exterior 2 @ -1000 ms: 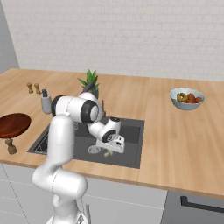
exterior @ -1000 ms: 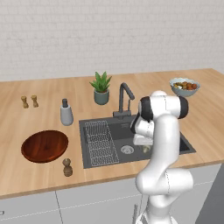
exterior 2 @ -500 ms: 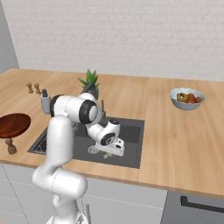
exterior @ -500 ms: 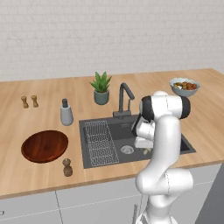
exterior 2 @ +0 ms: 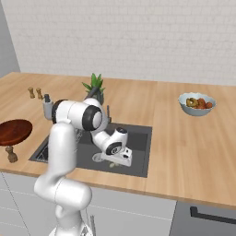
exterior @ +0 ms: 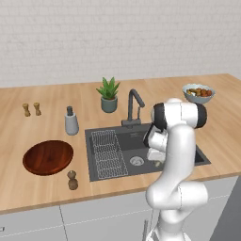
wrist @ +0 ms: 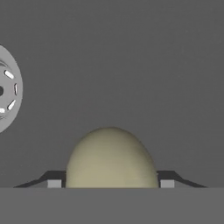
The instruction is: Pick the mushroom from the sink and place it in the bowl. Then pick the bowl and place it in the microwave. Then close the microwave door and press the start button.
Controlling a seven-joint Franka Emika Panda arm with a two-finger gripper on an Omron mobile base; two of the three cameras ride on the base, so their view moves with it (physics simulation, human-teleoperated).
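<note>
- Since the earlier frames, the gripper [exterior 2: 116,162] has been lowered deeper into the sink [exterior: 188,149], and the jaws, spread wide a second ago, have been drawn inward around the mushroom [wrist: 111,158]; everything on the desk is unchanged.
- The mushroom is seen in the hand view lying on the dark basin floor, its pale cap filling the space between the two finger tips [wrist: 54,183]; in the right base view it is glimpsed as a pale speck just under the hand.
- The jaws are pictured partly closed, one tip on each side of the cap; whether firm contact has been made cannot be told.
- The grasp is judged best finished by closing gently and evenly on the cap, so the small rounded piece is not squeezed out sideways, then lifting straight up clear of the sink wall.
- The steel drain [wrist: 8,89] lies just beside the mushroom, with the wire rack [exterior: 108,151] and faucet [exterior: 133,106] farther off.
- The bowl [exterior: 48,156] waits on the desk well apart to the right, away from the rack.
</note>
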